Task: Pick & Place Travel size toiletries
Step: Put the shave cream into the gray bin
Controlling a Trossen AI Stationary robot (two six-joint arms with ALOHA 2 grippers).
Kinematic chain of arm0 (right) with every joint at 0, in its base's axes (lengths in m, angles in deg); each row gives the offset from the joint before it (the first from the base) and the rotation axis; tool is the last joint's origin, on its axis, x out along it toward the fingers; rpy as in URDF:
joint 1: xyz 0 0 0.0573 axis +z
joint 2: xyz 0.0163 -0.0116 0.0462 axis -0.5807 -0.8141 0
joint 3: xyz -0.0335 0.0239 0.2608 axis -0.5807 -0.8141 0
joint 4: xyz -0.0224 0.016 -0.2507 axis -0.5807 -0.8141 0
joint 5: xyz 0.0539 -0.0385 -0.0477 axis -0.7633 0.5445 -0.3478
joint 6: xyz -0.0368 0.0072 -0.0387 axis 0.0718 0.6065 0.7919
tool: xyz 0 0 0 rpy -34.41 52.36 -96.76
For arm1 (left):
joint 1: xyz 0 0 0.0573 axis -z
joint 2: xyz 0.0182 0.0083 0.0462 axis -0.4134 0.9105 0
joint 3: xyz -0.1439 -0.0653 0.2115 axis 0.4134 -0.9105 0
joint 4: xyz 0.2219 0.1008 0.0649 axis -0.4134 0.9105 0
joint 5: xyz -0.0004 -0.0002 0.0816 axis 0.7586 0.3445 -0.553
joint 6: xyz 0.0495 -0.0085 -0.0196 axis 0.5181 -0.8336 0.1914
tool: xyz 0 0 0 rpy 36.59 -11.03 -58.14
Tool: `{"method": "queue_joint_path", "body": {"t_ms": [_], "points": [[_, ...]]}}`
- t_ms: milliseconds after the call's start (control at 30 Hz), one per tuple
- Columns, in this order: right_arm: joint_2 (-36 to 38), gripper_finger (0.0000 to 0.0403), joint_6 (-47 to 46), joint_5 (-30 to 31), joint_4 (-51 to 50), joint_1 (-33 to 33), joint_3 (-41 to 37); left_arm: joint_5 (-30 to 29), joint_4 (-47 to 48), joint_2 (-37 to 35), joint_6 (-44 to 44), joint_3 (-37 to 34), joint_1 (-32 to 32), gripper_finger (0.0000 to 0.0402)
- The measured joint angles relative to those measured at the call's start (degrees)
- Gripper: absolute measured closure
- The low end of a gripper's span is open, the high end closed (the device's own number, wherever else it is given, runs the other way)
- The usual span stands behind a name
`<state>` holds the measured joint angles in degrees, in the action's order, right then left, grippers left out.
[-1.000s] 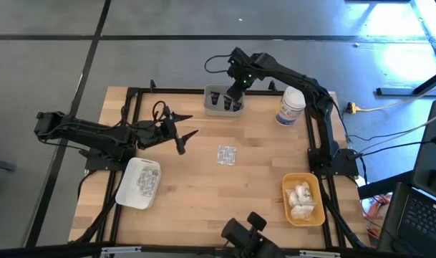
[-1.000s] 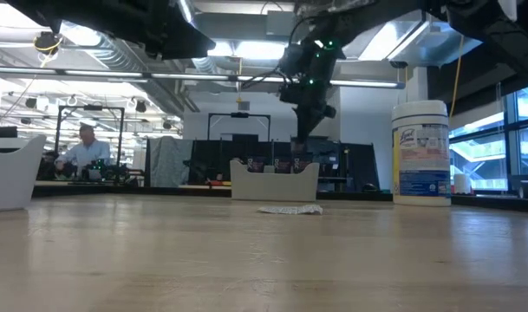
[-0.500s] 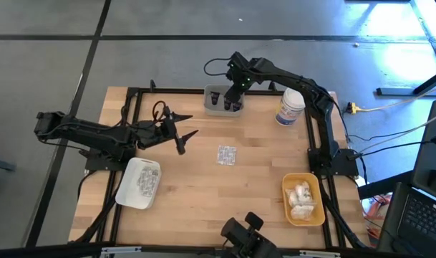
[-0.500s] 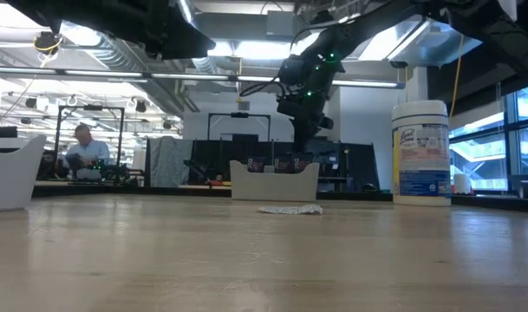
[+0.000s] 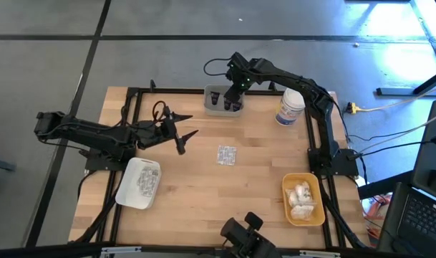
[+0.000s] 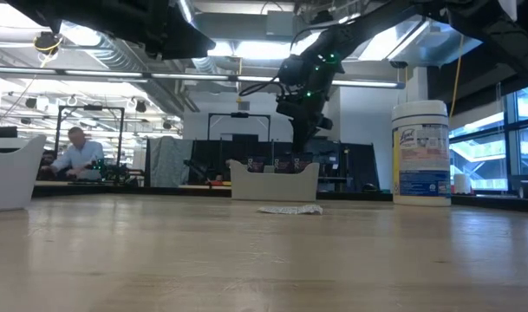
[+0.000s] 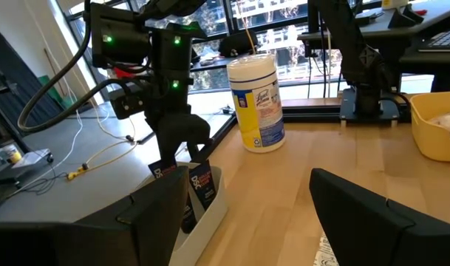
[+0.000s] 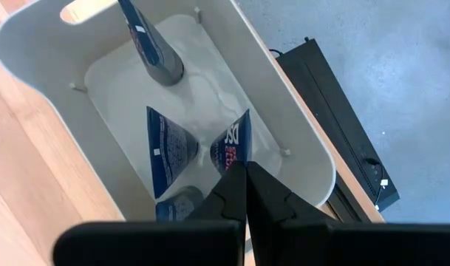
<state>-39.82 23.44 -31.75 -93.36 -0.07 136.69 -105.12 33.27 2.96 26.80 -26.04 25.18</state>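
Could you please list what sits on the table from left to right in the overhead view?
White tray of packets → silvery packet lying loose mid-table → white jar with a blue label → yellow tray of white bundles. The grey tray and the jar's neighbours overlap in order, so I leave them out.

Dark tubes point(image 8: 168, 151) upright in grey tray point(image 8: 298, 140); silvery packet point(image 5: 226, 155) flat mid-table.

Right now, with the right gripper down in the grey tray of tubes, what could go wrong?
The right gripper is shut, its fingertips among the small dark blue tubes standing in the grey plastic tray. Lifting or shifting could tip a tube or nudge the tray. The silvery square blister packet lies alone mid-table; the open left gripper hovers nearby.
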Motion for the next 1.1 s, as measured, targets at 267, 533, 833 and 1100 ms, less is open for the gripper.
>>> {"method": "queue_joint_path", "body": {"t_ms": [267, 533, 833, 1100], "points": [[-0.27, 0.0403, -0.59, 1.29, 0.00, 0.00, 0.00, 0.00, 0.00, 0.00, -0.02, 0.00, 0.00, 0.0121], [-0.33, 0.0403, -1.48, 1.25, 0.00, 0.04, 0.00, -0.02, 0.00, 0.00, -0.02, 0.00, 0.00, 0.0121], [-0.35, 0.0403, -1.70, 0.42, 1.25, 0.57, -1.74, -0.02, 0.00, 0.00, -0.04, 0.00, 0.00, 0.0121], [-0.13, 0.0403, -1.48, 0.20, 4.93, 0.52, -5.07, 0.00, 0.00, 0.02, -0.04, 0.00, 0.02, 0.0121]]}}
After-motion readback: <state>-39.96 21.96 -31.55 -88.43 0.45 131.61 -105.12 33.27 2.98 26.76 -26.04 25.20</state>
